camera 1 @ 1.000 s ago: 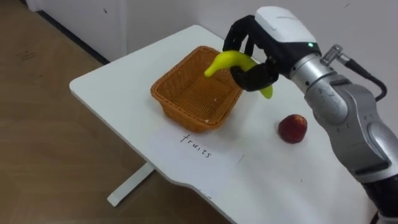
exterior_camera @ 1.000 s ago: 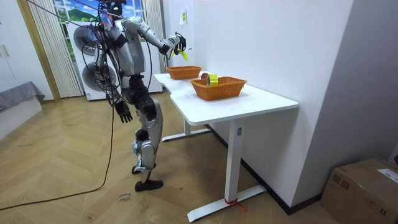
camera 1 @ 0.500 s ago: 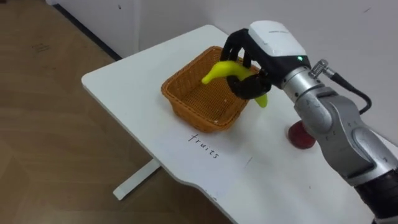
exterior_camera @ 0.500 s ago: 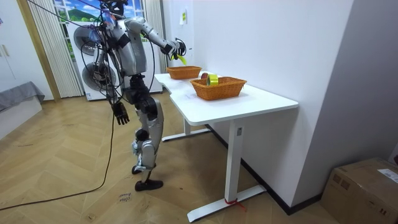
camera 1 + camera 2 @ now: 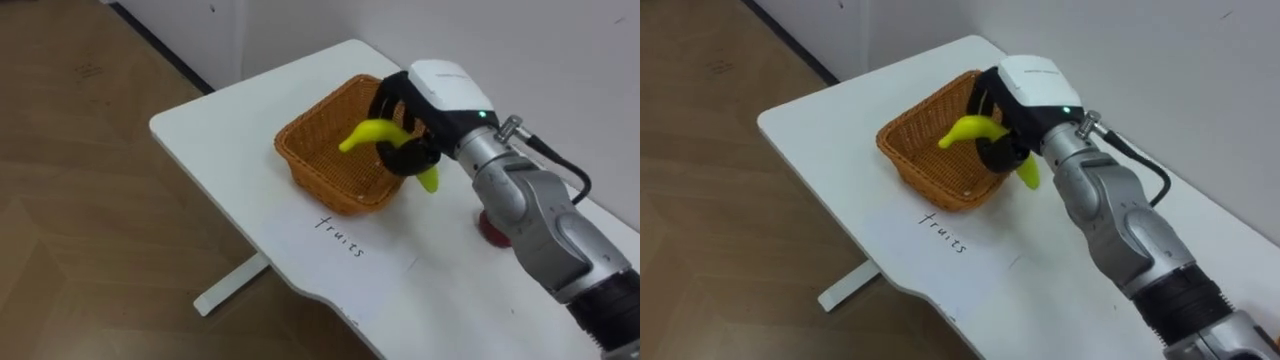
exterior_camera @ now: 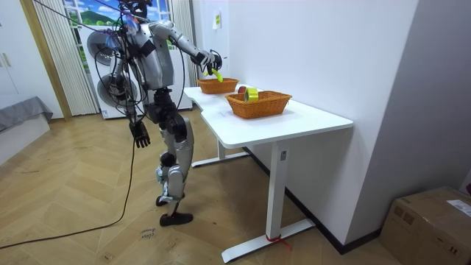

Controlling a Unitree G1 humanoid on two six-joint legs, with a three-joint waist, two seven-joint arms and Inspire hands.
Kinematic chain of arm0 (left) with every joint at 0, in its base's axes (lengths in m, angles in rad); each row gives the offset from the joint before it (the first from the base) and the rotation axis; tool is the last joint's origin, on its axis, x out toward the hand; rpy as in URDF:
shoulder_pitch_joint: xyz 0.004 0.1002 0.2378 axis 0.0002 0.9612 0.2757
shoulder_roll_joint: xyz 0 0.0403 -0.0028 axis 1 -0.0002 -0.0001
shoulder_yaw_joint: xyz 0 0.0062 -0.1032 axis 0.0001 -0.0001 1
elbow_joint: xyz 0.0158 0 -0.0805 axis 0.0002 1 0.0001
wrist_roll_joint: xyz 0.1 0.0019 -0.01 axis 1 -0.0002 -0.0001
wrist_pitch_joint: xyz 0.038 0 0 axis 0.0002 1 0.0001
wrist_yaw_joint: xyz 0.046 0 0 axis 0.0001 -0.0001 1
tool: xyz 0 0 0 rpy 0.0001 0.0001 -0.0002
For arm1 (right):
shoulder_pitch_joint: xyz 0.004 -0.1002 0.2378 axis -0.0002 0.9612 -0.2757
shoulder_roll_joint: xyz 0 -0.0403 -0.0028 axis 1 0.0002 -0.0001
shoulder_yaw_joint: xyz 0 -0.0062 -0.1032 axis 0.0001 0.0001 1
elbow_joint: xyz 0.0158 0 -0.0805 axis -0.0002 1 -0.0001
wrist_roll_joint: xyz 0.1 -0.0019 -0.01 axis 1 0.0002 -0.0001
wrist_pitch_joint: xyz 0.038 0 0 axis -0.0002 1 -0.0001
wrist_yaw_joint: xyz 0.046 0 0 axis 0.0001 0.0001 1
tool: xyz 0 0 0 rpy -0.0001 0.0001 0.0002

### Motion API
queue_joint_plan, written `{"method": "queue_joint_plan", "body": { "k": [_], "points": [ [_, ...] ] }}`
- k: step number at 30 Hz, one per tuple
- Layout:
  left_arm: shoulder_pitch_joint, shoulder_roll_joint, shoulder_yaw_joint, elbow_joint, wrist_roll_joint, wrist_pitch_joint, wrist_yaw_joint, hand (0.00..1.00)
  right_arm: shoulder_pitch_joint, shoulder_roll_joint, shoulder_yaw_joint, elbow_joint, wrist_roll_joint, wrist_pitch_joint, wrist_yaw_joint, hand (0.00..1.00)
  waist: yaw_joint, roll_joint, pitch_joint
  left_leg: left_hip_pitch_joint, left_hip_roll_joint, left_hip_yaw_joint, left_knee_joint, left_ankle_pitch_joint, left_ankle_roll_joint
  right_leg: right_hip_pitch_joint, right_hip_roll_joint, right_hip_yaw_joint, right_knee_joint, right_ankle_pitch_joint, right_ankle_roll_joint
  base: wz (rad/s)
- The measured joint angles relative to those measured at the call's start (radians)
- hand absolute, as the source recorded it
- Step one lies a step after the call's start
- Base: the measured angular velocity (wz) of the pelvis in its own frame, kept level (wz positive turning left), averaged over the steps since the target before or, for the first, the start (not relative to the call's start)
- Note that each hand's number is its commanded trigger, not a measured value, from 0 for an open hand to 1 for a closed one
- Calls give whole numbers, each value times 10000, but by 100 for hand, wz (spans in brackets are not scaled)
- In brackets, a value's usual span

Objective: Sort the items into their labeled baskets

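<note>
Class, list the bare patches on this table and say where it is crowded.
Bare: table left of the basket, and the front edge past the label. Crowded: basket's right, with right robot hand, banana, apple.

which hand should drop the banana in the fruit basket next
Right. The right hand is curled round the banana over the wicker basket, so it probably need only let go. The left hand hangs at the robot's side, away from the table.

White desk [image 6: 294, 121], white wall [image 6: 331, 51], herringbone wood floor [image 6: 88, 221].
</note>
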Motion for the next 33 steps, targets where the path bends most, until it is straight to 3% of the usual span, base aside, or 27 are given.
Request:
{"method": "queue_joint_plan", "body": {
  "k": [16,33],
  "points": [
    [-67,98,0,-24,9,-193,-38,0,-16,-5,-5,910,51,-372,-1040,0,122,81,50,-660,-18,-15,340,6,0,-477,-3,40,7,0,0,1],
    [-72,105,-2,-76,8,-208,-12,0,-17,-6,-4,908,401,-480,-1258,0,179,94,56,-716,-21,-3,344,9,-2,-543,-5,46,7,0,-1,0]
  ]
}}
